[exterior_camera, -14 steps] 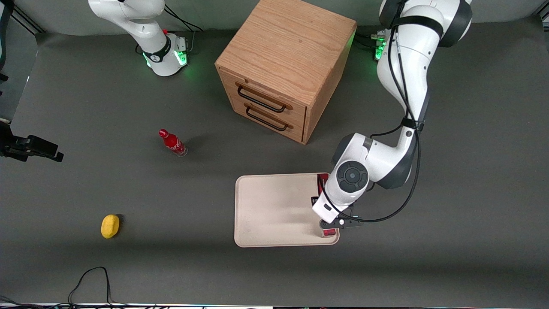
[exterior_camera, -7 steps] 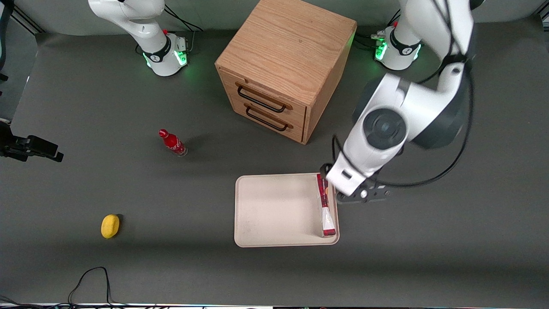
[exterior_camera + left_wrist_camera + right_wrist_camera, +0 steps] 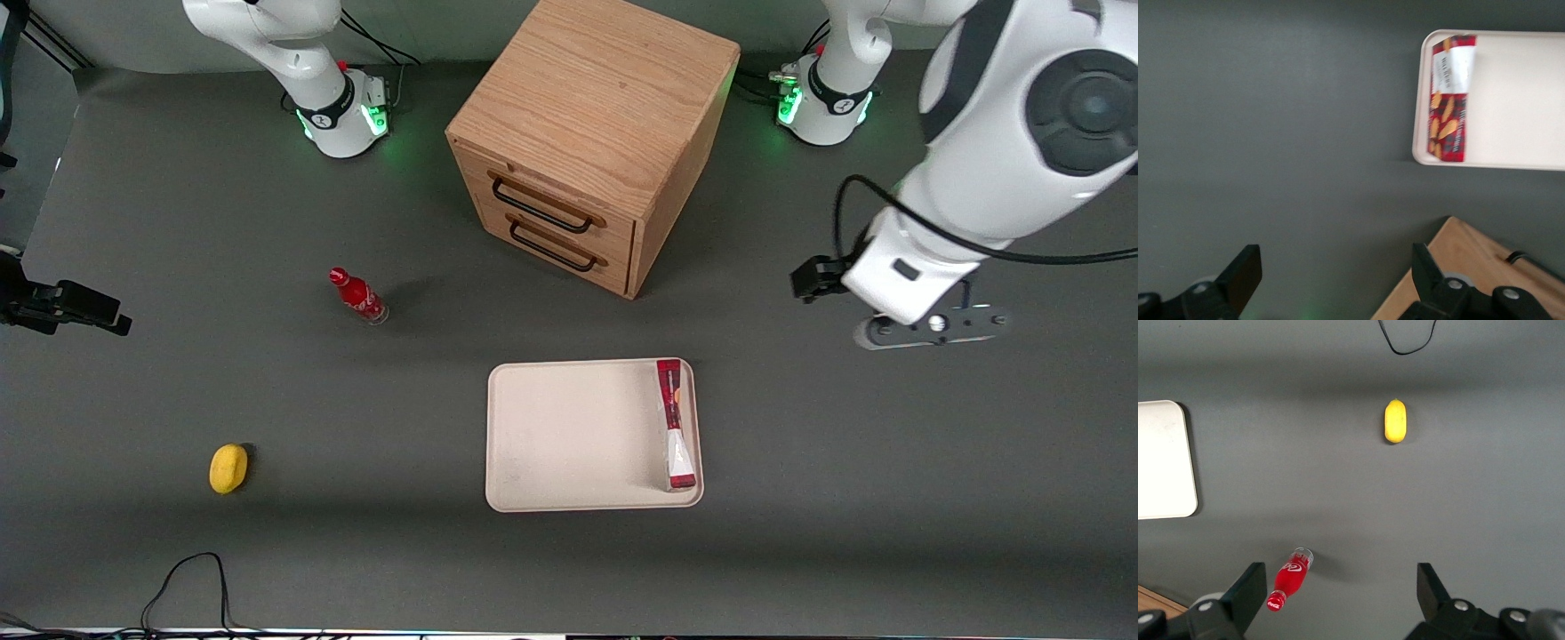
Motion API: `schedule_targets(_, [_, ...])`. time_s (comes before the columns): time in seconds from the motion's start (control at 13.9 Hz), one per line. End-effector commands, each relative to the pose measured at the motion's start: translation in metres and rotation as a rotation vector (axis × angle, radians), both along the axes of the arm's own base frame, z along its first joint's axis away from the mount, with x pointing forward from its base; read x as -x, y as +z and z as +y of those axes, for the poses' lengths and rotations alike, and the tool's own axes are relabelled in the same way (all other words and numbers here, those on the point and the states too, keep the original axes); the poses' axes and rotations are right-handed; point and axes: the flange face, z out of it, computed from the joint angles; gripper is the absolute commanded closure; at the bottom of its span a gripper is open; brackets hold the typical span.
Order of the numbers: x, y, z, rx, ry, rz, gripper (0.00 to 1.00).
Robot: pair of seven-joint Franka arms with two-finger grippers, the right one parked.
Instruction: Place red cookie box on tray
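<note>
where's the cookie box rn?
The cookie box lies in the tray, along its edge toward the working arm's end. The hand hangs open, clear of it.

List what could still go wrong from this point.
1. The red cookie box stands on its narrow edge against the tray rim, leaning slightly; a nudge might tip it flat or onto the table.
2. The open tool hangs high, toward the working arm's end; a low sweep near the drawer cabinet could clip it.

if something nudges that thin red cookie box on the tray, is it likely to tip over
Probably: the thin flat red cardboard cookie box seems to rest on a narrow edge by the cream-white tray's rim. Likely light and fairly stiff. The open gripper is well clear.
</note>
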Motion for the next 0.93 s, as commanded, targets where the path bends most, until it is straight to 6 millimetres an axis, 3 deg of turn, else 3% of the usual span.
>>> schedule_targets(0.0, [0.025,-0.004,0.064,0.017,-0.026,-0.024,0.0])
schedule_targets(0.5, [0.025,-0.005,0.157,0.034,-0.068,-0.041,0.0])
schedule_targets(0.86, [0.021,0.0,0.164,0.034,-0.038,-0.086,0.0])
